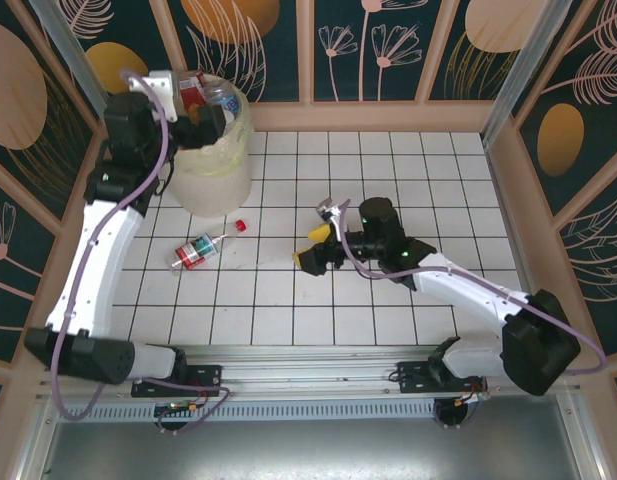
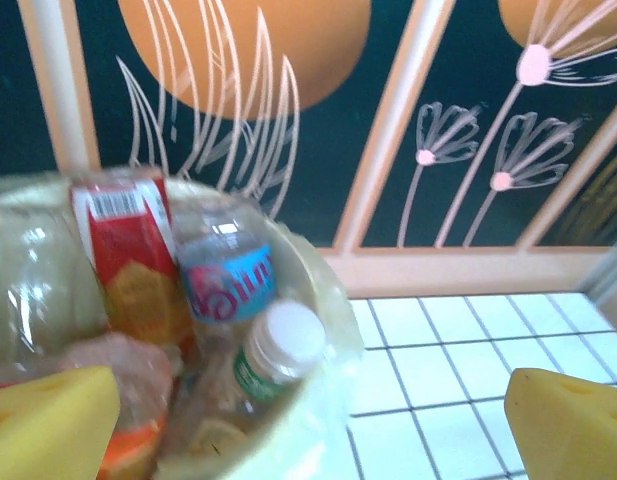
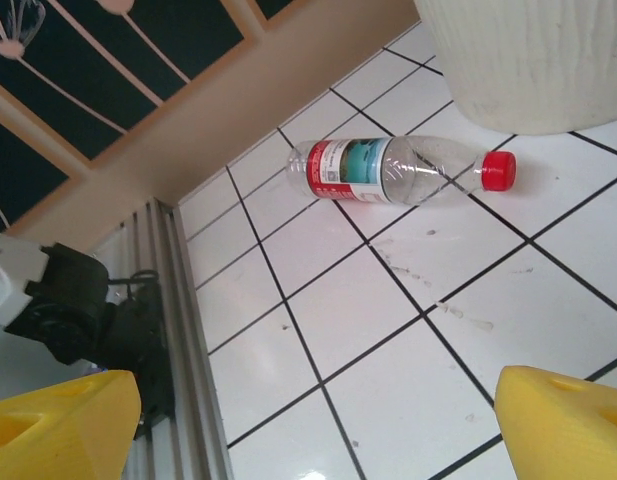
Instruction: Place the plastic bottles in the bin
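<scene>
While the left jaws are hanging wide open over the bin (image 1: 216,175) at the tabletop's (image 1: 408,170) far left, the right jaws are hovering open mid-tabletop, and a red-capped bottle (image 1: 200,251) is lying just in front of the bin.

Left wrist: yellow pads (image 2: 48,420) are standing far apart, with a red packet (image 2: 123,245), a blue-labelled bottle (image 2: 228,285) and a white-capped bottle (image 2: 278,345) sitting inside the bin (image 2: 323,340).

Right wrist: pads (image 3: 558,415) are spread, nothing between them, and the red-capped bottle (image 3: 383,172) is lying on its side near the bin (image 3: 528,60).

A bin (image 1: 213,175) is standing at the table's (image 1: 408,170) far left with bottles (image 1: 220,100) piling inside it, a lone bottle (image 1: 201,250) is lying before it, left of the right gripper (image 1: 310,248).
</scene>
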Robot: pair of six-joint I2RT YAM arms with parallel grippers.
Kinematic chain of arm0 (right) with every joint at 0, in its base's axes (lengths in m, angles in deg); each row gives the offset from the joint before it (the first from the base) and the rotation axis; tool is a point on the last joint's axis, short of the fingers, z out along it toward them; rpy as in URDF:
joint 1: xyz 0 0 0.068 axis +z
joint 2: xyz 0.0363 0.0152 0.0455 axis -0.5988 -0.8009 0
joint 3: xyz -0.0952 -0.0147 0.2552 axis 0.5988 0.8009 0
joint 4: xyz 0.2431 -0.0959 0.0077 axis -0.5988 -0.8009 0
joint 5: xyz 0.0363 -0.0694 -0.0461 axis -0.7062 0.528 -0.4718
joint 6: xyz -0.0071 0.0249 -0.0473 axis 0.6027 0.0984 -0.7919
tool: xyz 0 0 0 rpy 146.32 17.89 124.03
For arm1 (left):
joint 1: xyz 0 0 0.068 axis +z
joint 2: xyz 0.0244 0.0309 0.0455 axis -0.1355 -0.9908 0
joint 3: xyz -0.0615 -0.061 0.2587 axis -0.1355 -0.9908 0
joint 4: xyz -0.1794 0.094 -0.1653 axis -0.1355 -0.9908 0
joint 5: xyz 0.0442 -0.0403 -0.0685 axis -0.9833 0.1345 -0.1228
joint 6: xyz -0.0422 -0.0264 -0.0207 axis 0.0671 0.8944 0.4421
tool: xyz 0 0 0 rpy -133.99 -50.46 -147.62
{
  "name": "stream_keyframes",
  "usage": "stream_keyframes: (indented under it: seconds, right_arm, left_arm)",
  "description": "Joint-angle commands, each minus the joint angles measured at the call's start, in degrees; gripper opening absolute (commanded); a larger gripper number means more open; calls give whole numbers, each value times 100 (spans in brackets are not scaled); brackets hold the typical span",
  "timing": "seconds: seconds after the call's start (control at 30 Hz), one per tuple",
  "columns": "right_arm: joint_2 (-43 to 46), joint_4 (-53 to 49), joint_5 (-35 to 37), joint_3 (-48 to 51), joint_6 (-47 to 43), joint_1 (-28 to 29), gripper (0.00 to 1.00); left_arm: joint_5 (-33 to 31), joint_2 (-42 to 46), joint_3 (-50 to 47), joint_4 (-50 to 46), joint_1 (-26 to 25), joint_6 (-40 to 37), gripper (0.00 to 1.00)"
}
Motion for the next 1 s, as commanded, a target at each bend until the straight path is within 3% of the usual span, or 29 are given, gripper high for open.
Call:
stream_keyframes:
  seconds: [0.0, 0.2, 0.4, 0.83, 0.97]
  right_arm:
    - [-341, -84, 213, -446, -435, 199, 92]
    - [-679, -20, 133, -640, -441, 329, 92]
    - [-698, 53, 151, -534, -356, 322, 92]
    - [-374, 267, 244, -79, -114, 296, 92]
    - [-331, 306, 230, -21, -97, 281, 92]
  left_arm:
    - [479, 507, -1001, 361, 27, 564, 99]
    - [377, 1478, -2845, 249, 20, 479, 99]
    - [421, 1868, -3918, 189, 13, 15, 99]
    - [-1135, 997, -4220, -296, 13, -913, 99]
    - [-1249, 631, -4105, -456, 2, -1076, 99]
